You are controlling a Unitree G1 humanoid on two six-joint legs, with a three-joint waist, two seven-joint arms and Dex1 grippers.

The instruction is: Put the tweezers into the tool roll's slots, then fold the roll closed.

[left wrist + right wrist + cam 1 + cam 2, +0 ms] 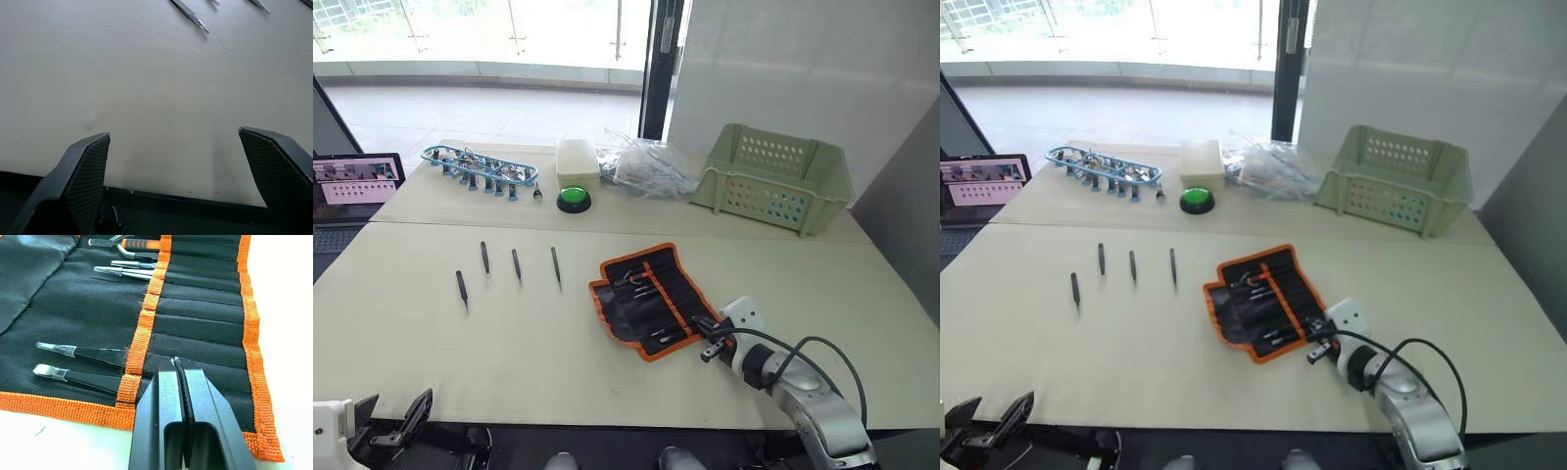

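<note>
Left eye view: the tool roll lies open on the table, a shade toward four o'clock of centre, with several tools already sleeved in its slots. Four loose tweezers wait in a row out at nine o'clock of the roll, well apart from it. The right gripper sits at the roll's near right corner, at about five o'clock of it, while the left gripper hangs low off the table's near edge at seven o'clock. Far side: a blue-framed tool rack, a green button and a pale green basket. Right eye view tells the same story. Left wrist view: jaws spread wide, nothing between them, bare tabletop ahead and one of the loose tweezers lying off at twelve o'clock. Right wrist view: the fingers are pressed flat together with nothing gripped, poised over the roll's orange trim, with two inserted tweezers poking out at ten o'clock. I'd judge the loading step is under way, four pieces left; the next move calls for a gripper to reach the row and pinch one slim tweezer off the flat surface.
</note>
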